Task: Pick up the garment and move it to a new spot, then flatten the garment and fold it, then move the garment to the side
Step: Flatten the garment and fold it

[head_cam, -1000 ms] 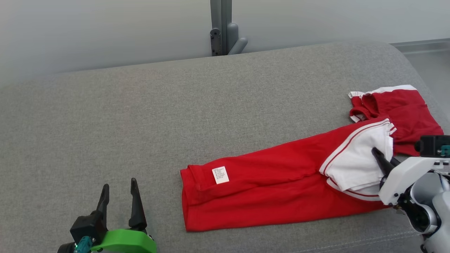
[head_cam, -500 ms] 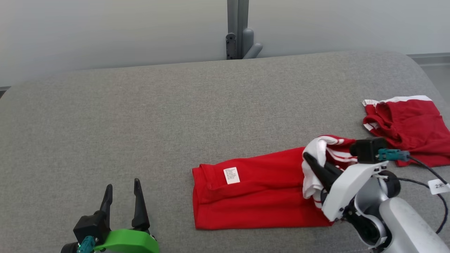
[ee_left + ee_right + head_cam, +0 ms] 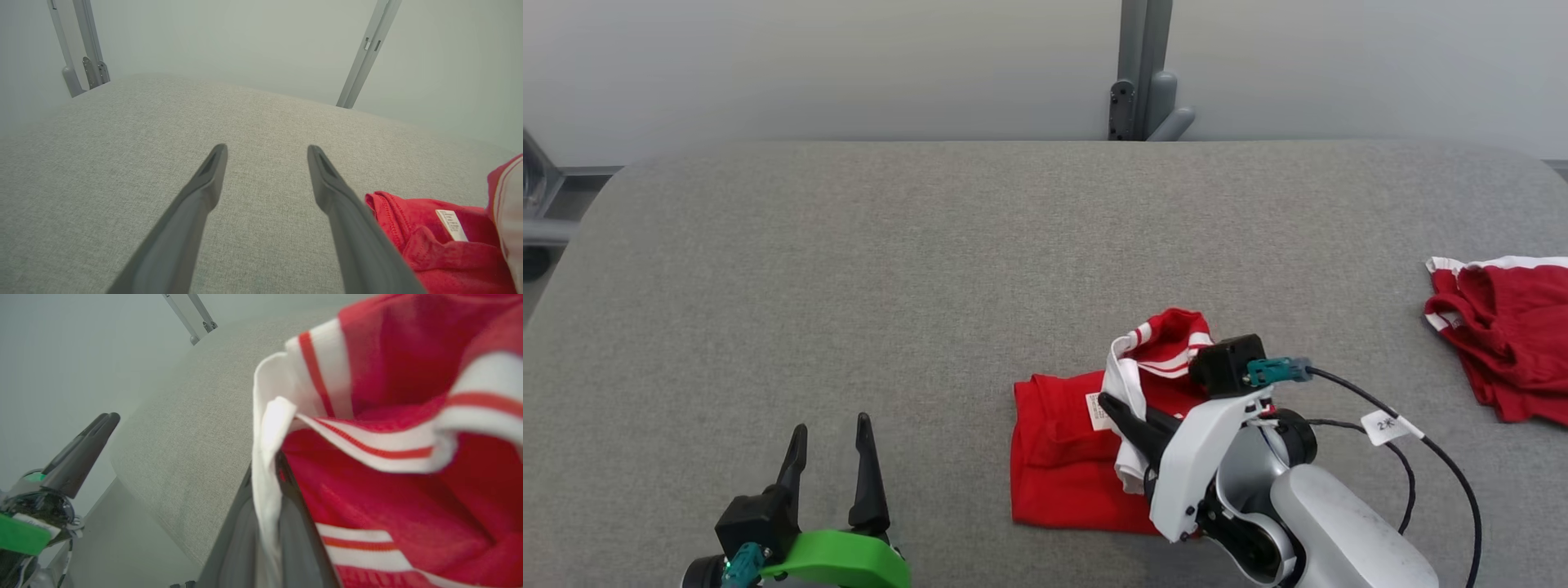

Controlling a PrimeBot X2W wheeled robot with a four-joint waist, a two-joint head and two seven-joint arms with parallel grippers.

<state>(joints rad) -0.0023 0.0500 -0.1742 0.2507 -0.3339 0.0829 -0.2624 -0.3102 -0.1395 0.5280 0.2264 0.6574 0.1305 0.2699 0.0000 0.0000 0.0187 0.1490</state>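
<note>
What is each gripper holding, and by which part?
The right gripper is shut on the garment, pinching its white striped edge. The left gripper is open, holding nothing.

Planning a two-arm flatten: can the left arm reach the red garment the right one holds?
Probably yes. The left end effector stands open over the cushion, nothing between it and the garment; the right end effector is shut on its white-striped end.
</note>
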